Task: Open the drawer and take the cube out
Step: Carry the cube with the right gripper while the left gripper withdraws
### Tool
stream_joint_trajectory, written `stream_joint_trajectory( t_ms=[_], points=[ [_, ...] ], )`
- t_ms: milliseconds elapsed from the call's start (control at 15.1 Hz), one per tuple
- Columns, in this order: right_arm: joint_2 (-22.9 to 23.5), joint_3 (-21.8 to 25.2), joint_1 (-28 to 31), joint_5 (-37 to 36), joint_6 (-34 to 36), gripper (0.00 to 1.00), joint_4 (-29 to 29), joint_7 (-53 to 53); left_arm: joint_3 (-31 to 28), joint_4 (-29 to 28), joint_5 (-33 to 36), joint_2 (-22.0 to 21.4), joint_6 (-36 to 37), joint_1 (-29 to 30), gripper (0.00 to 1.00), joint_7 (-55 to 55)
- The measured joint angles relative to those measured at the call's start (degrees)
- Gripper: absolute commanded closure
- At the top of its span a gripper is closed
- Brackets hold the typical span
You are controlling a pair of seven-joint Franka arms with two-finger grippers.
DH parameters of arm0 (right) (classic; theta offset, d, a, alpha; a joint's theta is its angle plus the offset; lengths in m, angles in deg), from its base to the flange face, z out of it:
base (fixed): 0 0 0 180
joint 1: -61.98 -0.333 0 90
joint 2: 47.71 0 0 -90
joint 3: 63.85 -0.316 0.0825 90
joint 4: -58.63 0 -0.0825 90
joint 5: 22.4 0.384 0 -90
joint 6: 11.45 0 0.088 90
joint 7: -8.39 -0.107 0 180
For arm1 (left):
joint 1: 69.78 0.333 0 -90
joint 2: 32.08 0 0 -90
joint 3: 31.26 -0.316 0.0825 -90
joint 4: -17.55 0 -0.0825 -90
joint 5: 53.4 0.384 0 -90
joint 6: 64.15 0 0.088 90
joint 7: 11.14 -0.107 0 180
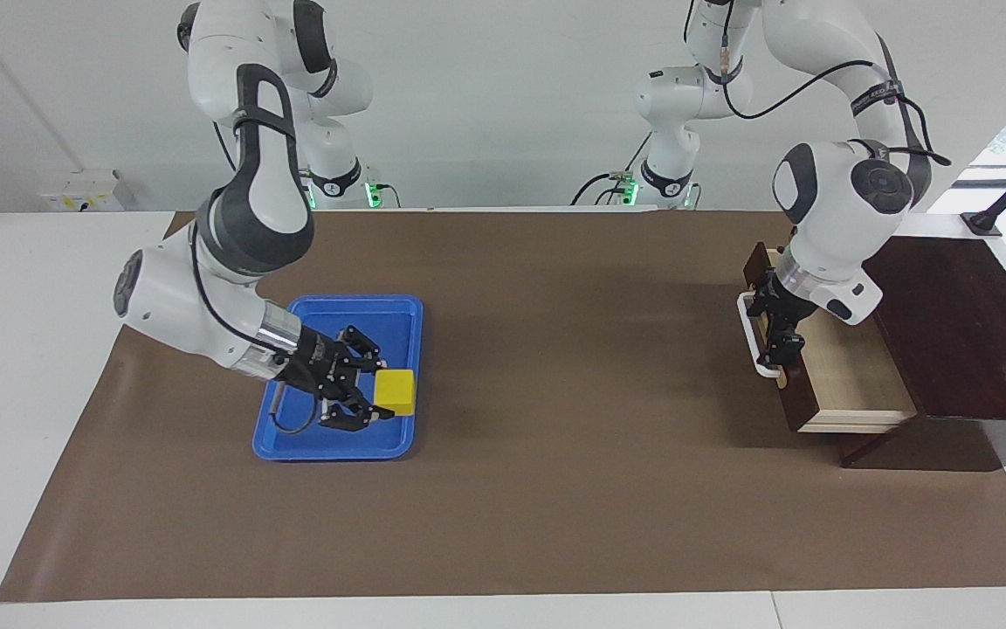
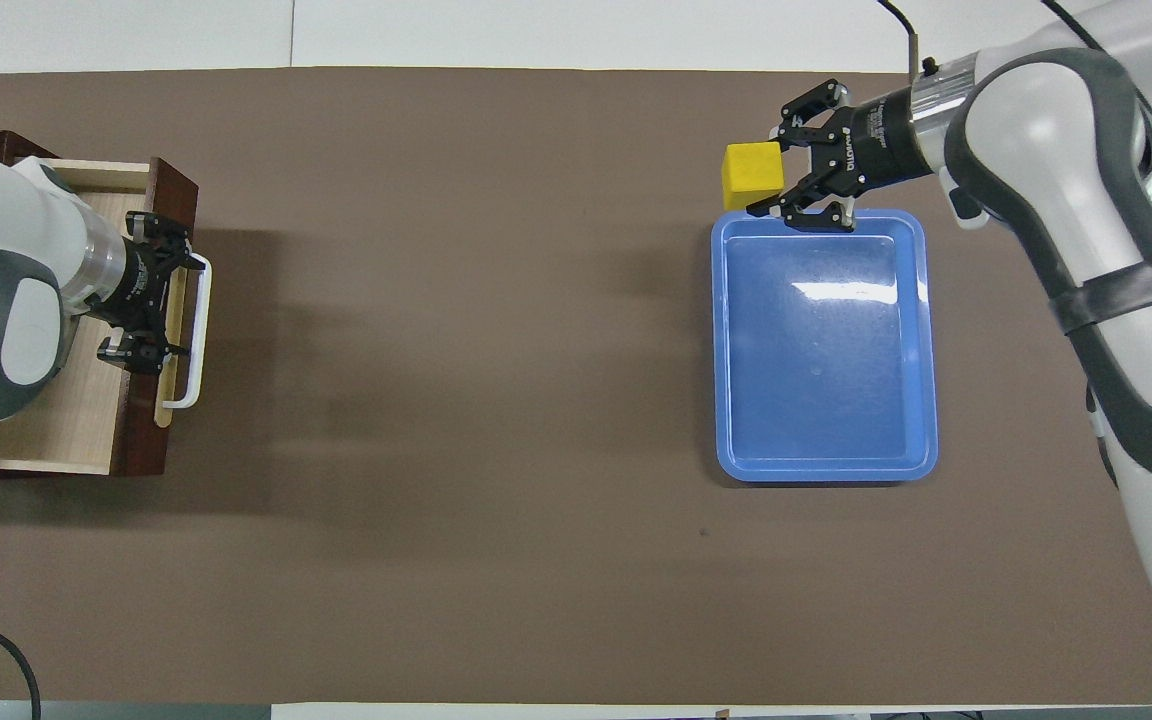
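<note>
Grips the yellow cube (image 1: 395, 391) (image 2: 753, 170) in the right gripper (image 1: 372, 397) (image 2: 774, 172), one finger on each of two opposite faces, jaws closed tight on it and outer links splayed to the sides. Carries the cube over the blue tray (image 1: 328, 441) (image 2: 826, 400), above the tray's corner that lies farther from the robots and toward the left arm's end of the table. Reaches in slanting downward across the tray from the right arm's end. Holds the cube well clear of the tray floor.

Lies flat on the brown mat (image 1: 555, 480) (image 2: 496, 560), this tray, with nothing resting on its floor.

Stands well apart from the tray, toward the left arm's end of the table: the drawer (image 1: 852, 384) (image 2: 56, 430), pulled out of its dark brown cabinet (image 1: 957, 332), pale wood inside showing bare. Faces the tray with its white bar handle (image 1: 746, 319) (image 2: 198, 340).

Hangs over the drawer's front edge, just beside that handle: the left gripper (image 1: 775, 354) (image 2: 168, 300), pointing straight down, jaws spread wide and holding nothing. Cannot tell whether a finger touches the handle.
</note>
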Motion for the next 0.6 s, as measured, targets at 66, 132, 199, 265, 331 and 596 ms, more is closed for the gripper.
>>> stream_joint_trajectory(
  t_ms=[66,132,199,265,331,596],
  points=[
    [-1.54,0.01,0.39,0.0,-0.02,1.0,2.82,1.95,0.0,0.0,0.28,0.0,-0.1,0.71,0.0,-1.06],
    [-3.23,-0.01,0.77,0.0,-0.05,1.0,5.74,3.66,-0.02,0.0,0.99,0.0,-0.39,1.52,0.0,-1.81],
    [-4.94,0.01,1.24,0.0,-0.09,1.0,8.62,5.13,-0.03,0.02,1.97,0.0,-0.77,2.5,0.0,-2.45],
    [-6.54,0.01,1.8,0.0,-0.15,1.0,11.31,6.72,-0.04,0.09,2.92,0.0,-1.13,3.54,0.0,-3.32],
    [-8.1,0.01,2.33,0.04,-0.63,1.0,14.15,8.46,-0.07,0.18,3.54,-0.01,-1.48,4.63,0.0,-4.56],
    [-14.06,-0.51,2.11,4.39,-10.2,1.0,28.36,15.43,-0.01,0.43,3.55,-0.05,-2.21,9.25,0.0,-10.08]
  ],
)
